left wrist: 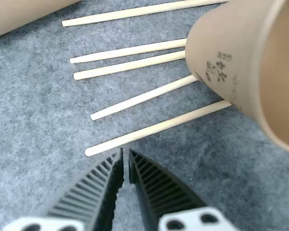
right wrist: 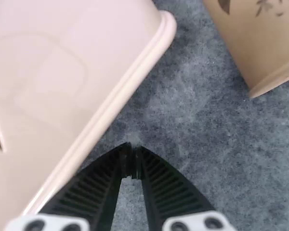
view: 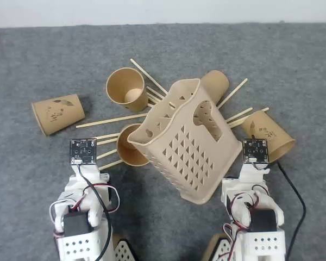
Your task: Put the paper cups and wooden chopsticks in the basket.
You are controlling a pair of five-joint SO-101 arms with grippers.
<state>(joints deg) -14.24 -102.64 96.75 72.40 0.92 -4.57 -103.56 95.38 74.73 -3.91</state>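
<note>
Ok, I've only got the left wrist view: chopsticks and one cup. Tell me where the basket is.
Observer: The basket sits tilted between the two arms, mouth toward the far side.
Operator: Count the cups.
Observer: Five paper cups around the basket; one cup lies on its side, apart on the left arm's side.
Operator: Report the right gripper.
Observer: The right gripper is shut, low between the basket's wall and another cup lying on its side.
</note>
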